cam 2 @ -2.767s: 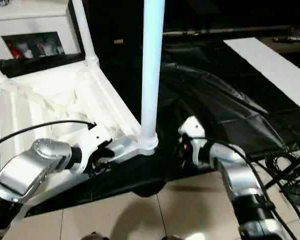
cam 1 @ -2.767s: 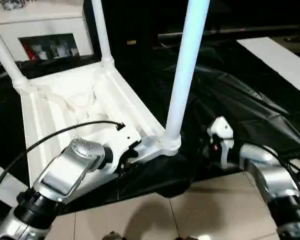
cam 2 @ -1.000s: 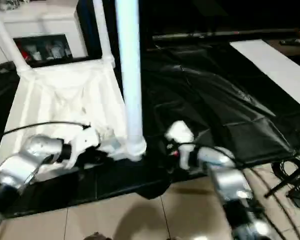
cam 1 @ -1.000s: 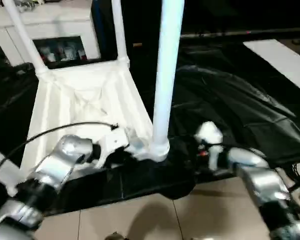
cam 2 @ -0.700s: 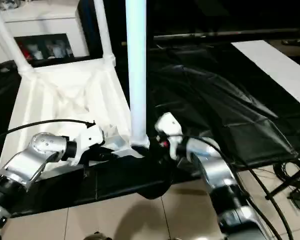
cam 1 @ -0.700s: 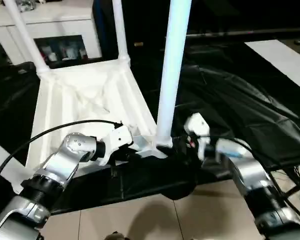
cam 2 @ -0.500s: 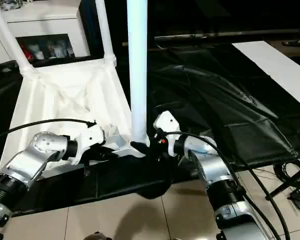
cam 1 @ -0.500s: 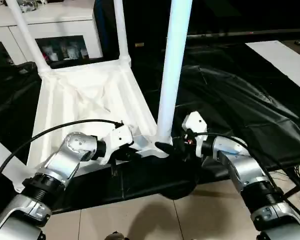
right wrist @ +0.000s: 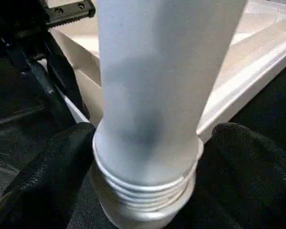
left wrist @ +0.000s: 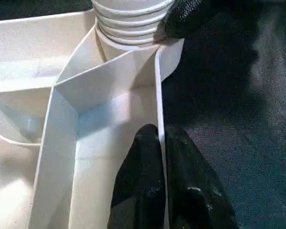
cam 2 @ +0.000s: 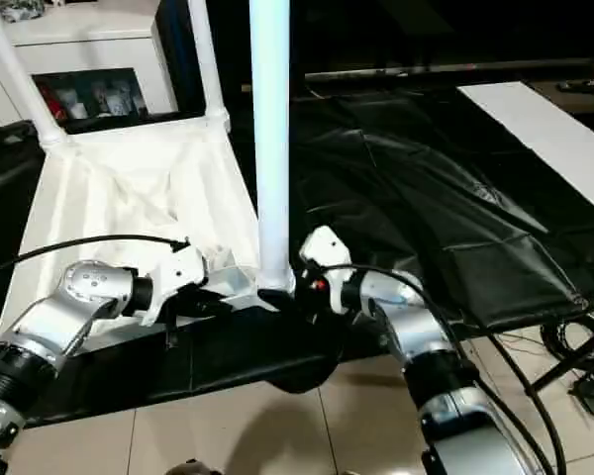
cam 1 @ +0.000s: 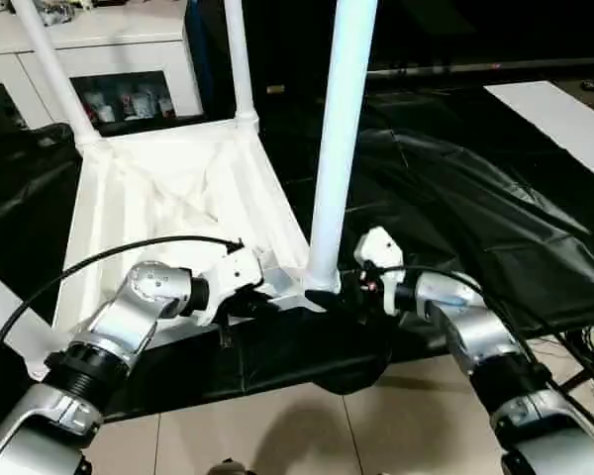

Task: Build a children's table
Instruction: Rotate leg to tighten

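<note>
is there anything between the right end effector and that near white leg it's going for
Nothing visible. The right end effector is open, its black fingers straddling the base of the long white tapered tube leg just above the round corner socket, with only small gaps on each side.

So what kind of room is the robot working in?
Probably an indoor demo room or lab. There is a tiled floor, a work table under a black cloth, a white cabinet behind, and cables on the floor.
</note>
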